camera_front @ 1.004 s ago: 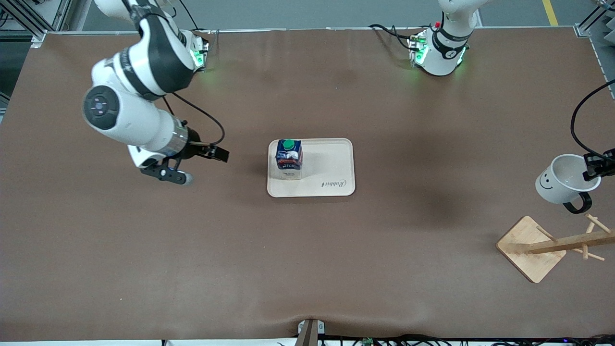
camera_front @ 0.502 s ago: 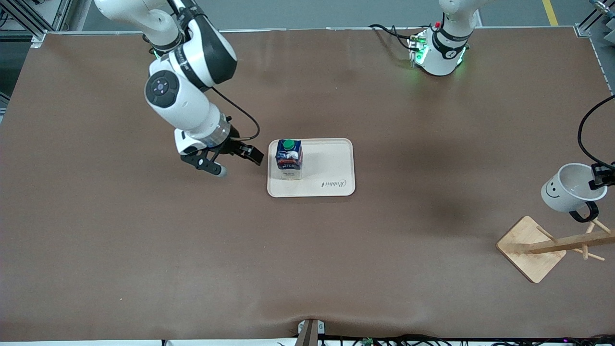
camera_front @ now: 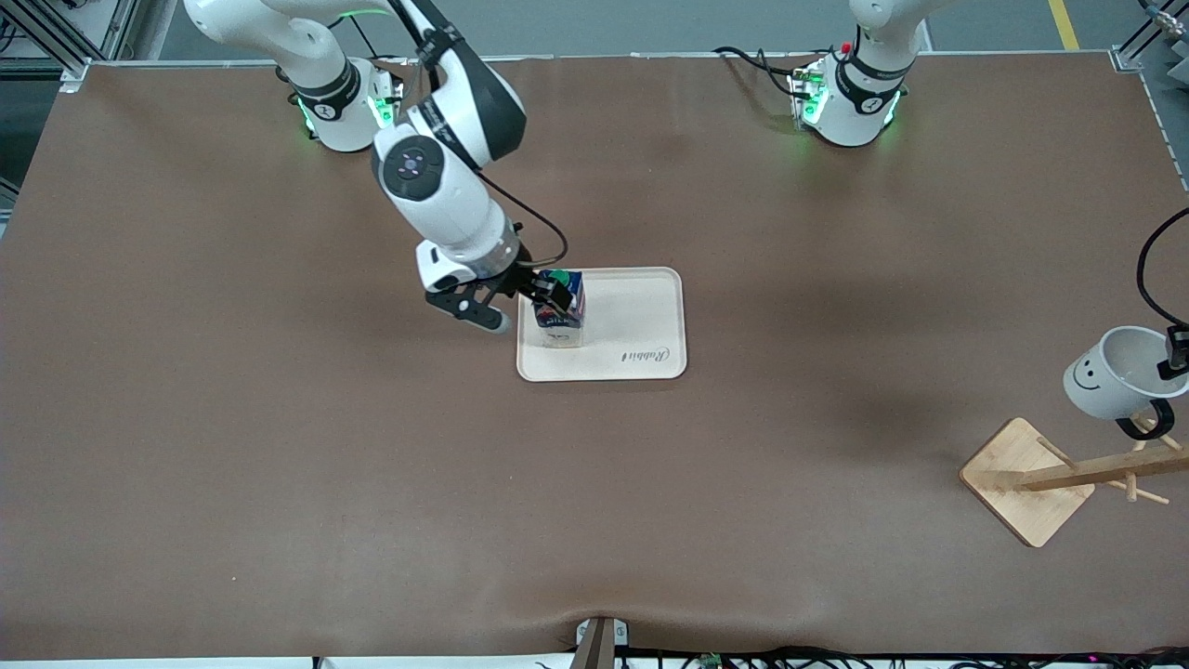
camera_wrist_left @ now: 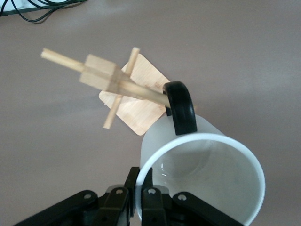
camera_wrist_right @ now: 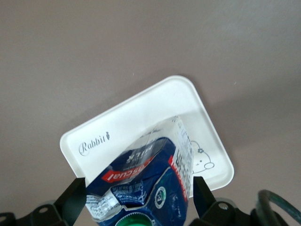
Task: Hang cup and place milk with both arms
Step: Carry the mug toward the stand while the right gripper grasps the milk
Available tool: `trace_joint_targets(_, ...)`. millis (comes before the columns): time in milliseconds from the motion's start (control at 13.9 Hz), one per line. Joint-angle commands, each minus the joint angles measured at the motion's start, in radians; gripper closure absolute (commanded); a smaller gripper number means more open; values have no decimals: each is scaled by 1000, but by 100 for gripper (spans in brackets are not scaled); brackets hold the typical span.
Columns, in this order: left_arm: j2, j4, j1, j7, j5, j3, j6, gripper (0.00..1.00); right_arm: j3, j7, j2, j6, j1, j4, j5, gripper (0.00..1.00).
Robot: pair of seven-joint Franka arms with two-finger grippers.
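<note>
The milk (camera_front: 562, 321), a dark blue carton with a green cap, stands on the cream tray (camera_front: 641, 321) at the table's middle. My right gripper (camera_front: 526, 308) is open, one finger on each side of the carton's top. In the right wrist view the carton (camera_wrist_right: 146, 183) fills the gap between the fingers (camera_wrist_right: 75, 197), above the tray (camera_wrist_right: 127, 122). My left gripper (camera_front: 1172, 362) is shut on the rim of the white smiley cup (camera_front: 1110, 376), tilted over the wooden rack (camera_front: 1068, 474). In the left wrist view the cup's black handle (camera_wrist_left: 181, 106) meets a peg tip of the rack (camera_wrist_left: 127, 87).
The rack's square base sits near the left arm's end of the table, nearer the front camera than the tray. The arm bases (camera_front: 850, 93) stand along the table's edge farthest from the front camera. A black cable (camera_front: 1147, 269) hangs above the cup.
My right arm has swung from its end of the table to the tray and brought its open gripper around the milk. My left gripper has lowered the cup toward the rack's pegs.
</note>
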Motion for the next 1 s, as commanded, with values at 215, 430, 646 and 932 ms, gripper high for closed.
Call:
trace_joint_targets(215,57,24,18,36,-25,-9,45,100,-8,41,33,-87,7,83,19,0)
trace_joint_targets(430,69,23,15,34,-22,-11,46,65,-10,36,38,-162,-6,120,31,0)
trace_joint_targets(646,72,24,9,22,-24,-12,42,0,-8,39,81,-169,22,135,28,0)
trace_joint_targets(932,55,23,1,8,-21,-24,31,0,-7,38,107,-175,19,178,33,0)
